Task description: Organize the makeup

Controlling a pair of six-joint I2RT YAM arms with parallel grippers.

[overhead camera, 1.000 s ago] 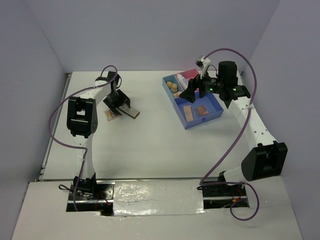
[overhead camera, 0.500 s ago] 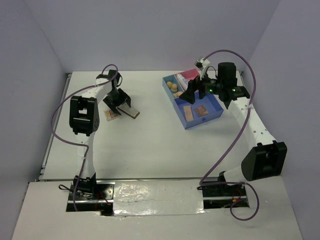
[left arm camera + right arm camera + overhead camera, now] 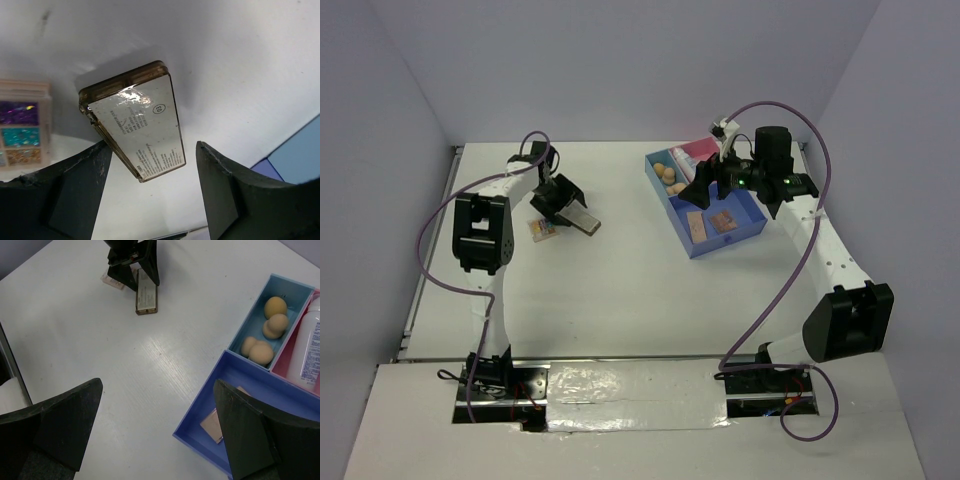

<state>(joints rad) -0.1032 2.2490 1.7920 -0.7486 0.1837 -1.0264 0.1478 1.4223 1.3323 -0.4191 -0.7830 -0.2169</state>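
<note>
A brown-gold palette [image 3: 137,127] lies label side up on the table; it also shows in the top view [image 3: 583,221] and the right wrist view [image 3: 146,297]. My left gripper [image 3: 152,147] is open and straddles its near end, with a gap on the right side. A multicolour palette [image 3: 22,125] lies just left of it. My right gripper [image 3: 157,384] is open and empty, hovering by the left edge of the blue-and-pink tray [image 3: 200,405]. The tray holds tan sponges [image 3: 265,330], a white bottle [image 3: 310,347] and a pinkish palette [image 3: 212,424].
The tray [image 3: 672,210] sits at the back right of the white table. Grey walls close in the back and both sides. The right arm's purple cable loops above the tray.
My left gripper has shifted slightly right and closer over the brown-gold palette. The right arm has barely moved.
</note>
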